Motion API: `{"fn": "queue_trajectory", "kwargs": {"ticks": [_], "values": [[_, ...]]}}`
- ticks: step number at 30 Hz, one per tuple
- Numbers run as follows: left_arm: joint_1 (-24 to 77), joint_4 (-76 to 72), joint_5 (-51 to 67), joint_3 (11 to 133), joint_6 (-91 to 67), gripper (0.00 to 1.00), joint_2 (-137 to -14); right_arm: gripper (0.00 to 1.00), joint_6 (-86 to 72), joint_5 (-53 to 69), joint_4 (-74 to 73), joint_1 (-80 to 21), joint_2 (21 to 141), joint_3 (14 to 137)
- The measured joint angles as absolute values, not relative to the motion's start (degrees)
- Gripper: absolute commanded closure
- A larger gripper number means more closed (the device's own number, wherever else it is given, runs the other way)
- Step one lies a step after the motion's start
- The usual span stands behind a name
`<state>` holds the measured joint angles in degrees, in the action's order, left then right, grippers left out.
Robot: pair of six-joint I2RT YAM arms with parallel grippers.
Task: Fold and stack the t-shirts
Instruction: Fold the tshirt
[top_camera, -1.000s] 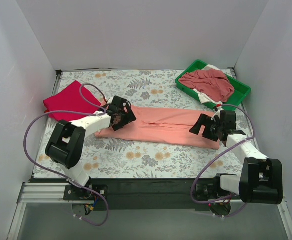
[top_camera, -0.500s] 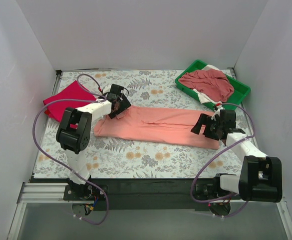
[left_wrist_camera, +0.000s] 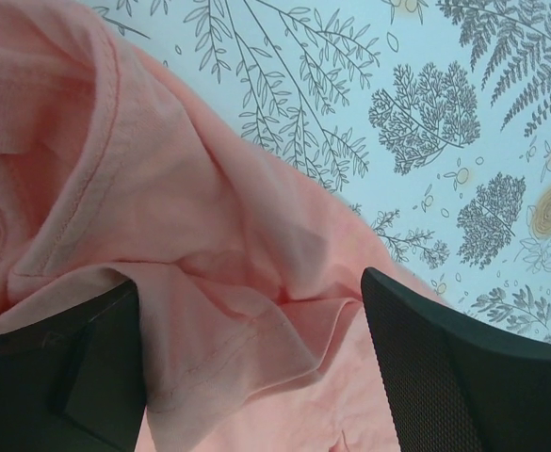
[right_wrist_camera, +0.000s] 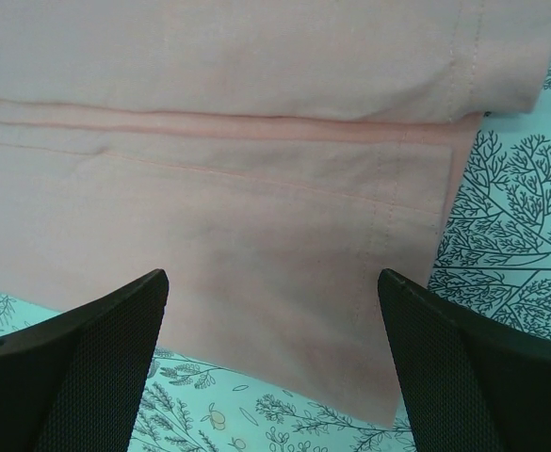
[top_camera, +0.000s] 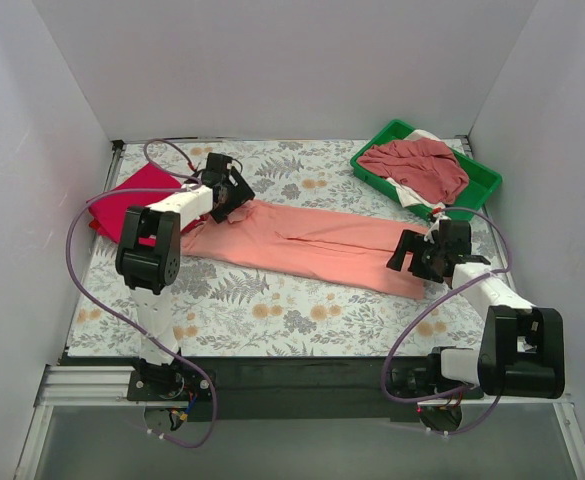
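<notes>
Two arms stretch low along the salmon-pink shirt [top_camera: 312,245], laid long across mid-table: left gripper [left_wrist_camera: 251,301] at its far-left end, right gripper [right_wrist_camera: 270,282] at its right end. Only the wrist views show both jaws apart, over rumpled seams and a flat folded hem. Overhead, black housings hide the fingertips. The crimson-red shirt [top_camera: 122,195] lies far left.

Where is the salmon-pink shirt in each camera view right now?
Top external: the salmon-pink shirt lies stretched left to right across the middle of the picture.
Left wrist: its rumpled end fills the left and lower part.
Right wrist: its flat, folded end fills the upper part.
Shared landmark: the floral table cover, bare beside the shirt in every view.
</notes>
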<state>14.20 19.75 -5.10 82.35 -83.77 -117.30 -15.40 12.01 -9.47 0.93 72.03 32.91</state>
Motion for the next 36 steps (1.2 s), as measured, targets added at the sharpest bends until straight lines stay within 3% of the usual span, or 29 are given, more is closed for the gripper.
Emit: {"fn": "queue_trajectory", "kwargs": {"ticks": [13,26,36], "values": [[12.05,23.00,3.53,84.99,-84.01,0.21,-117.34,0.02,-14.79,8.19,-10.24,0.67,73.87,33.67],[5.98,28.25,3.11,104.05,-88.05,0.21,-128.01,0.02,-14.76,6.09,-11.79,0.62,73.32,34.00],[5.67,30.02,0.58,94.83,-87.99,0.20,-119.15,0.02,-14.57,6.39,-14.48,0.62,67.77,35.68]]}}
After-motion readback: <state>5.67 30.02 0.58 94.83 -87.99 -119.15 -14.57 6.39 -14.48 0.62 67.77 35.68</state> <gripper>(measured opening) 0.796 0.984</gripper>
